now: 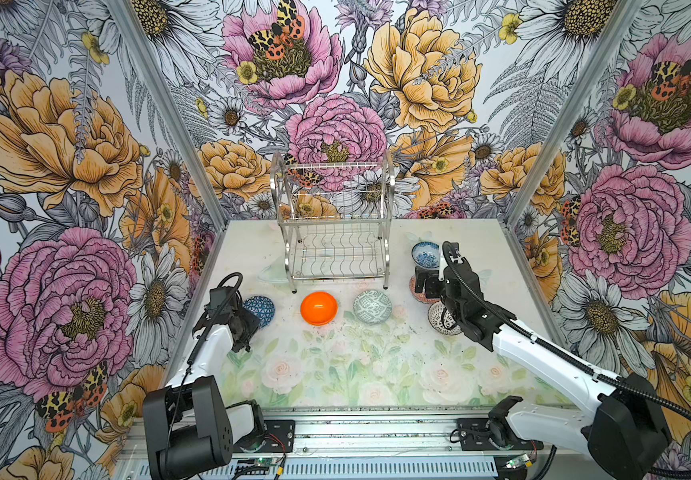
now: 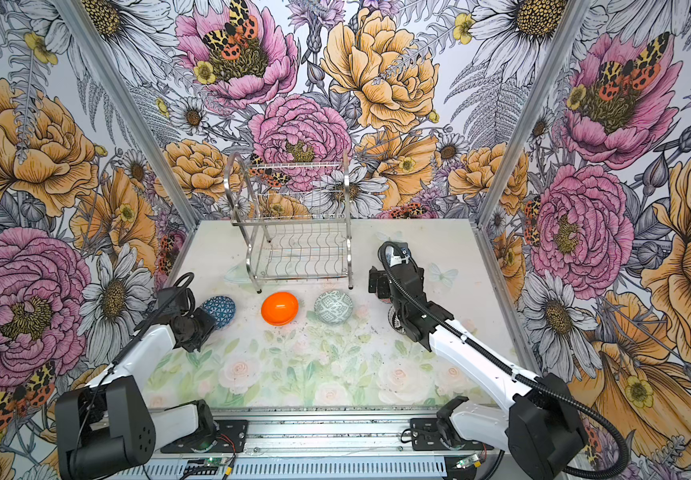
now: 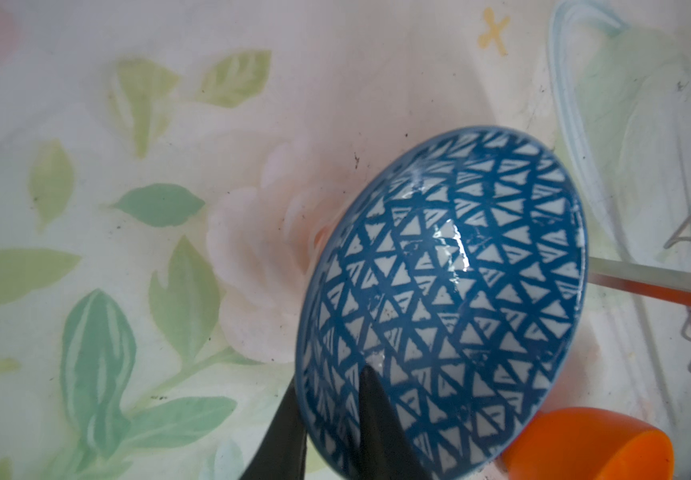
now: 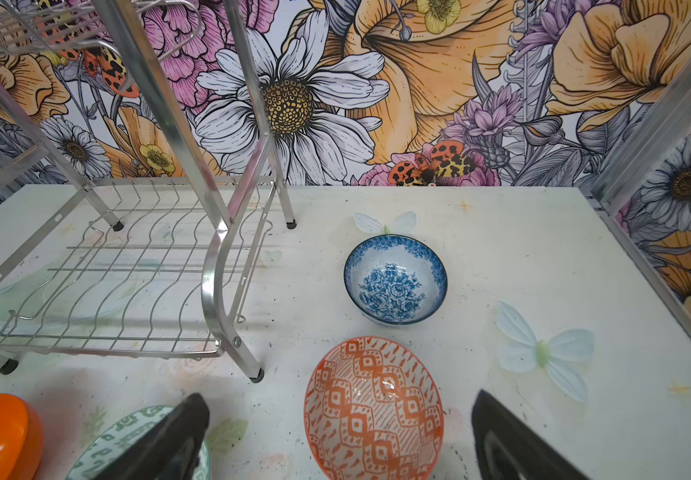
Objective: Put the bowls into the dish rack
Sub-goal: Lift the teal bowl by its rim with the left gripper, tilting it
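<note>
The silver wire dish rack [image 1: 335,224] [image 2: 294,232] [image 4: 128,270] stands at the back middle with bare shelves. The navy-white zigzag bowl [image 1: 260,309] [image 3: 439,291] is tipped up on the left. My left gripper [image 1: 252,322] [image 3: 329,378] is closing on its rim, one finger inside and one outside. My right gripper [image 1: 427,284] [image 4: 340,398] stands open over the orange-red patterned bowl [image 4: 373,411]. The blue-white floral bowl [image 1: 426,254] [image 4: 395,279] sits behind it. In front of the rack lie the plain orange bowl [image 1: 318,308] and the grey-green bowl [image 1: 372,306].
A white bowl with black lattice [image 1: 441,320] lies partly under my right arm. The flower-print table mat [image 1: 356,365] spreads out in front of the bowls. Wallpapered walls with metal posts [image 1: 543,166] close in three sides, and a rail runs along the front.
</note>
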